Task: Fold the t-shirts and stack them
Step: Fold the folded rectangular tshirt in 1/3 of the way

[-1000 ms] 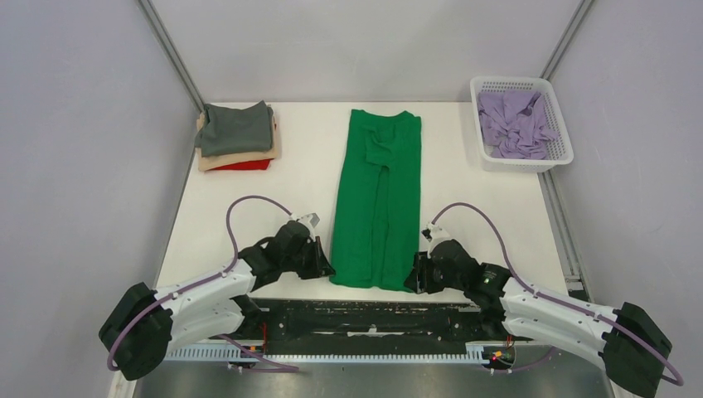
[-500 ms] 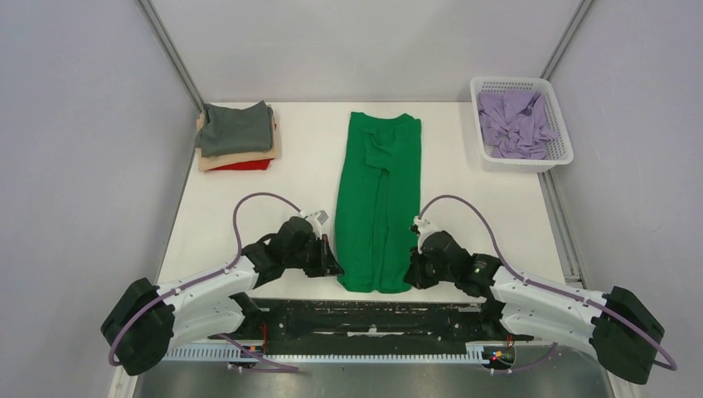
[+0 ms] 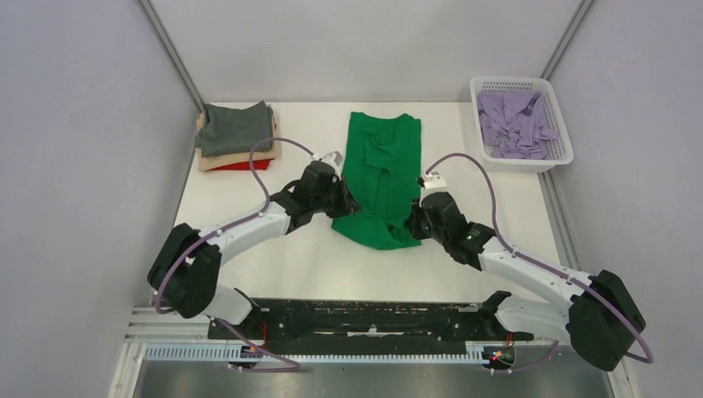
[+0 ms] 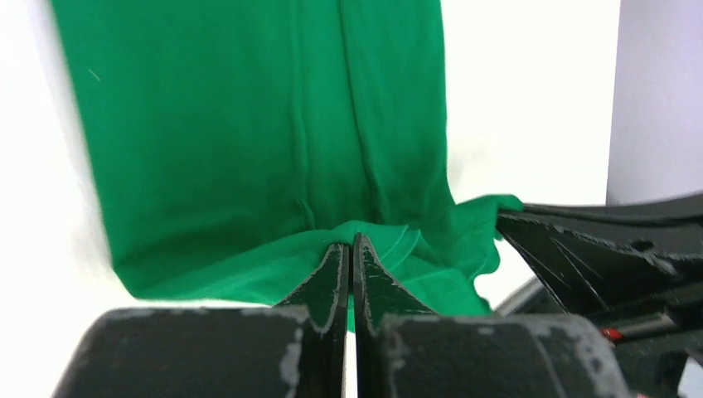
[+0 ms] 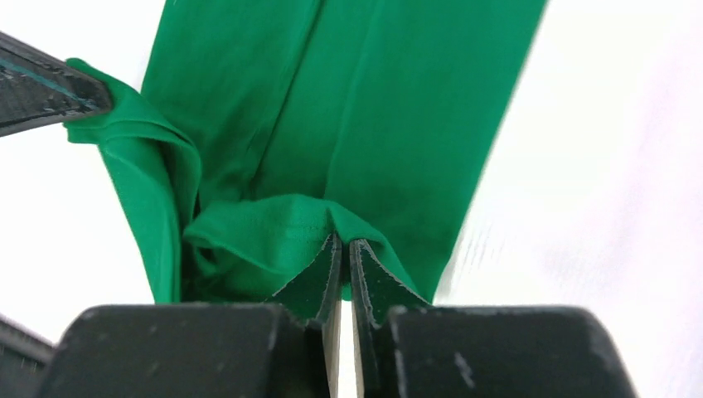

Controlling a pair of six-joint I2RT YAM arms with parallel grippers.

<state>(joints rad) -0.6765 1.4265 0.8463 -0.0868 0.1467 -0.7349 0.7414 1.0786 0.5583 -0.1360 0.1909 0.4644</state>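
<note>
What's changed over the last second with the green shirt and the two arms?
Both arms reached forward: the left gripper and right gripper, each shut on the near hem of the green t-shirt, carried it toward the collar, so the lower part is doubling over. The folded stack, the basket and the lavender shirt in it stayed put.
</note>
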